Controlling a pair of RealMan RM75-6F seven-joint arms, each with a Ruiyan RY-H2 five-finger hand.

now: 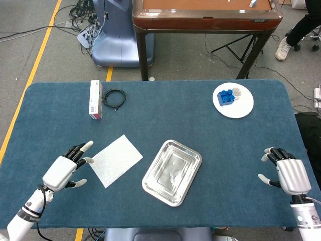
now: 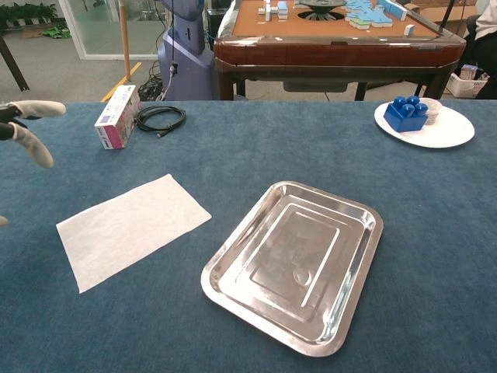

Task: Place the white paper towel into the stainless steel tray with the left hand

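Note:
The white paper towel (image 1: 116,160) (image 2: 132,228) lies flat on the blue table, left of the stainless steel tray (image 1: 172,172) (image 2: 297,262), which is empty. My left hand (image 1: 65,168) hovers just left of the towel with its fingers spread, the fingertips (image 2: 31,108) reaching the towel's left edge; it holds nothing. In the chest view only these fingertips show at the left border. My right hand (image 1: 287,172) hovers open near the table's right front corner, far from the tray.
A white plate (image 1: 232,100) (image 2: 446,130) with a blue block sits at the back right. A small pink-and-white box (image 1: 95,99) (image 2: 117,117) and a coiled black cable (image 1: 114,98) (image 2: 160,119) lie at the back left. A wooden table stands behind.

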